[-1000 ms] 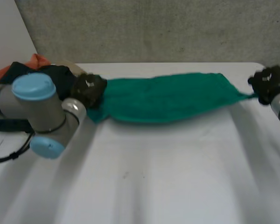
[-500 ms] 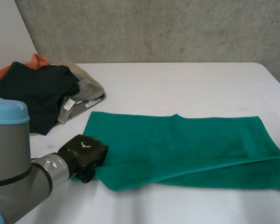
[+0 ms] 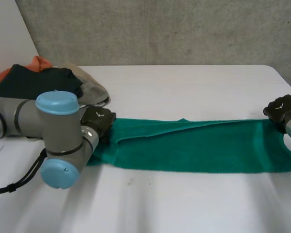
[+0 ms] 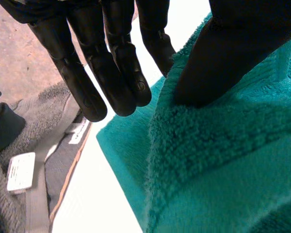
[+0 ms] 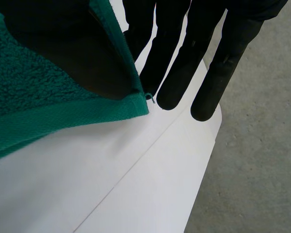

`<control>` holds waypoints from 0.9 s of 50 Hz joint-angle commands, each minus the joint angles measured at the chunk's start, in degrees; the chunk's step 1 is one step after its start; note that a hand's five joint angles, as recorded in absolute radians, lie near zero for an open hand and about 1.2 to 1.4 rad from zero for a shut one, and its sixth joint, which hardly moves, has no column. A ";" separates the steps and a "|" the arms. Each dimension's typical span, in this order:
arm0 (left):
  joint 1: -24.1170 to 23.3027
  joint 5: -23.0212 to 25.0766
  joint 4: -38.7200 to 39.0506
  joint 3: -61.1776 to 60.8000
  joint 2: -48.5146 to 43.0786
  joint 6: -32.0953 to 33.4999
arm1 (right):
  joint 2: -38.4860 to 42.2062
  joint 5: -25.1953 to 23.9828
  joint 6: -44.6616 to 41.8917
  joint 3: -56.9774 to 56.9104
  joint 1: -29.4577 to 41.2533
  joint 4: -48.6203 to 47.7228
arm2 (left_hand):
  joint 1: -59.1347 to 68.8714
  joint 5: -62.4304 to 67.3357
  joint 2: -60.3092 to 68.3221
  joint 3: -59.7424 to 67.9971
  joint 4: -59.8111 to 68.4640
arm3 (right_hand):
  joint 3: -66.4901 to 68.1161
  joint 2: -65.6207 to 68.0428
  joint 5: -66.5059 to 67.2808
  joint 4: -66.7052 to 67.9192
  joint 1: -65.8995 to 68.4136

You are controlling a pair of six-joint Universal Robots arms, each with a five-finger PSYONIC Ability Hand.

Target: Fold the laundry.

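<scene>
Plain green towel, white table

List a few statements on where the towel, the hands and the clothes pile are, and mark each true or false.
1. The green towel lies on the table, stretched between both hands. True.
2. The left hand grips the towel's middle. False: it pinches a corner at the towel's left end.
3. A pile of clothes in black, grey and orange lies beyond the left arm. True.
4. The right hand rests on that pile. False: it pinches the towel's far right corner.
</scene>
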 commanded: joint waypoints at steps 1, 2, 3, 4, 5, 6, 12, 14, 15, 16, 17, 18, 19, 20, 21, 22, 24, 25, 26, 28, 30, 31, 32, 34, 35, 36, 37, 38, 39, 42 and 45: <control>-0.35 0.20 0.72 5.33 -3.65 0.41 | 2.48 0.37 0.13 -1.09 0.15 -4.24 | 14.23 13.39 11.40 11.54 11.23 | 11.55 12.29 10.65 11.20 15.61; -0.44 0.20 0.72 5.51 -3.74 0.50 | 2.74 0.46 0.22 -1.18 0.33 -4.59 | 14.23 13.39 11.40 11.54 11.23 | 9.11 9.86 8.21 8.76 13.17; -0.79 0.20 0.72 5.60 -3.92 0.68 | 3.00 0.72 0.48 -1.35 0.59 -5.29 | -1.24 -2.07 -4.07 -3.93 -4.23 | -41.87 -41.13 -42.77 -42.22 -37.81; -1.05 0.20 0.81 5.60 -3.83 0.68 | 3.09 0.98 0.57 -1.35 0.85 -5.65 | -21.38 -22.21 -24.21 -24.06 -24.37 | -58.45 -57.71 -59.35 -58.80 -54.39; -1.32 0.11 0.81 5.60 -3.74 0.68 | 3.09 1.07 0.66 -1.35 1.12 -5.82 | -39.40 -40.23 -42.23 -42.08 -42.39 | -58.45 -57.71 -59.35 -58.80 -54.39; -1.58 0.11 0.81 5.51 -3.57 0.77 | 2.92 1.42 1.00 -1.35 1.29 -6.17 | -51.57 -52.40 -54.40 -54.25 -54.56 | -58.45 -57.71 -59.35 -58.80 -54.39; -2.73 0.20 0.37 3.49 1.87 0.59 | -0.68 1.60 7.68 -0.21 1.21 -6.18 | -55.77 -56.61 -58.60 -58.46 -58.77 | -58.45 -57.71 -59.35 -58.80 -54.39; -2.55 0.72 0.37 1.56 4.68 0.50 | -2.69 1.69 9.96 0.49 0.86 -5.74 | -55.77 -56.61 -58.60 -58.46 -58.77 | -58.45 -57.71 -59.35 -58.80 -54.39; -2.55 1.08 0.72 -0.97 7.30 0.50 | -3.32 1.69 10.58 0.84 0.86 -5.65 | -55.73 -56.56 -58.56 -58.42 -58.72 | -58.45 -57.71 -59.35 -58.80 -54.39; -2.55 1.17 0.90 -2.13 8.55 0.50 | -4.02 1.60 11.20 1.28 0.86 -5.65 | -55.56 -56.40 -58.39 -58.25 -58.55 | -58.45 -57.71 -59.35 -58.80 -54.39; -2.55 1.25 0.99 -3.27 9.61 0.59 | -4.55 1.51 11.64 1.72 0.86 -5.56 | -55.56 -56.39 -58.39 -58.25 -58.55 | -58.45 -57.71 -59.35 -58.80 -54.39; -2.55 1.43 0.90 -4.24 10.40 0.59 | -5.77 1.16 12.34 2.94 0.86 -5.30 | -55.56 -56.39 -58.39 -58.25 -58.55 | -58.45 -57.71 -59.35 -58.80 -54.39; -2.64 2.21 0.90 -5.90 11.71 0.68 | -6.39 0.90 12.52 3.56 0.86 -5.12 | -55.39 -56.23 -58.22 -58.08 -58.39 | -58.45 -57.71 -59.35 -58.80 -54.39; -2.64 2.83 0.81 -6.79 12.33 0.68 | -7.01 0.64 12.61 4.26 0.86 -5.04 | -55.39 -56.23 -58.22 -58.08 -58.38 | -58.45 -57.71 -59.35 -58.80 -54.39; -2.72 3.45 0.73 -7.58 12.69 0.68 | -7.54 0.29 12.70 4.97 0.86 -4.95 | -55.22 -56.06 -58.05 -57.91 -58.22 | -58.45 -57.71 -59.35 -58.80 -54.39; -2.73 4.06 0.64 -8.28 12.78 0.68 | -8.50 -0.50 12.70 6.37 0.86 -4.95 | -55.22 -56.06 -58.05 -57.91 -58.22 | -58.45 -57.71 -59.35 -58.80 -54.39; -2.81 5.64 0.81 -10.92 12.69 0.85 | -8.95 -1.38 12.61 7.61 0.94 -4.77 | -54.22 -55.05 -57.05 -56.91 -57.21 | -58.45 -57.71 -59.35 -58.80 -54.39; -2.73 6.00 0.90 -11.62 12.52 0.86 | -9.03 -1.74 12.61 8.22 0.86 -4.77 | -53.88 -54.72 -56.71 -56.57 -56.87 | -58.45 -57.71 -59.35 -58.80 -54.39; -2.73 6.44 1.07 -12.07 12.17 1.03 | -9.12 -2.35 12.61 9.27 0.86 -4.68 | -53.54 -54.38 -56.37 -56.23 -56.54 | -58.45 -57.71 -59.35 -58.80 -54.39; -2.37 7.06 2.13 -12.86 10.41 2.08 | -9.12 -2.70 12.52 10.16 0.77 -4.68 | -51.53 -52.37 -54.36 -54.22 -54.53 | -58.45 -57.71 -59.35 -58.80 -54.39; -1.94 7.06 3.44 -12.95 8.40 4.53 | -9.12 -2.97 12.17 11.03 0.86 -4.68 | -49.18 -50.01 -52.00 -51.86 -52.17 | -58.45 -57.71 -59.35 -58.80 -54.39; -1.76 7.06 3.80 -12.95 7.95 5.33 | -9.12 -2.97 12.17 11.13 0.86 -4.60 | -48.67 -49.50 -51.50 -51.35 -51.66 | -58.45 -57.71 -59.35 -58.80 -54.39; -1.32 7.06 4.24 -12.95 7.60 6.12 | -9.12 -2.97 12.08 11.30 0.86 -4.68 | -46.83 -47.67 -49.66 -49.52 -49.82 | -58.45 -57.71 -59.35 -58.80 -54.39; -0.10 7.14 5.29 -12.77 6.55 8.22 | -9.12 -2.97 12.08 11.57 0.86 -4.60 | -40.46 -41.29 -43.29 -43.14 -43.45 | -58.45 -57.71 -59.35 -58.80 -54.39; 0.26 7.23 5.73 -12.69 6.28 8.76 | -9.12 -2.97 12.00 11.57 0.86 -4.59 | -39.42 -40.26 -42.25 -42.11 -42.41 | -58.45 -57.71 -59.35 -58.80 -54.39; 0.61 7.23 6.08 -12.60 6.10 9.11 | -9.12 -2.97 12.08 11.65 0.86 -4.59 | -38.41 -39.25 -41.24 -41.10 -41.41 | -58.45 -57.71 -59.35 -58.80 -54.39; 0.96 7.32 6.52 -12.60 5.93 9.38 | -9.12 -2.97 12.08 11.74 0.86 -4.59 | -36.40 -37.24 -39.23 -39.09 -39.40 | -58.45 -57.71 -59.35 -58.80 -54.39; 1.49 7.41 7.31 -12.42 5.92 9.47 | -9.12 -2.97 12.08 11.83 0.77 -4.59 | -30.55 -31.39 -33.38 -33.24 -33.55 | -58.45 -57.71 -59.35 -58.80 -54.39; 1.67 7.41 7.66 -12.33 5.84 9.47 | -9.12 -2.97 12.08 11.92 0.77 -4.59 | -28.33 -29.17 -31.16 -31.02 -31.32 | -58.45 -57.71 -59.35 -58.80 -54.39; 2.19 7.49 9.24 -12.16 5.49 9.56 | -9.12 -3.06 12.08 12.27 0.77 -4.59 | -22.95 -23.79 -25.78 -25.64 -25.95 | -58.45 -57.71 -59.35 -58.80 -54.39; 2.46 7.58 10.57 -11.81 5.13 9.29 | -9.12 -3.15 12.08 12.53 0.77 -4.59 | -12.68 -13.52 -15.51 -15.37 -15.68 | -58.45 -57.71 -59.35 -58.80 -54.39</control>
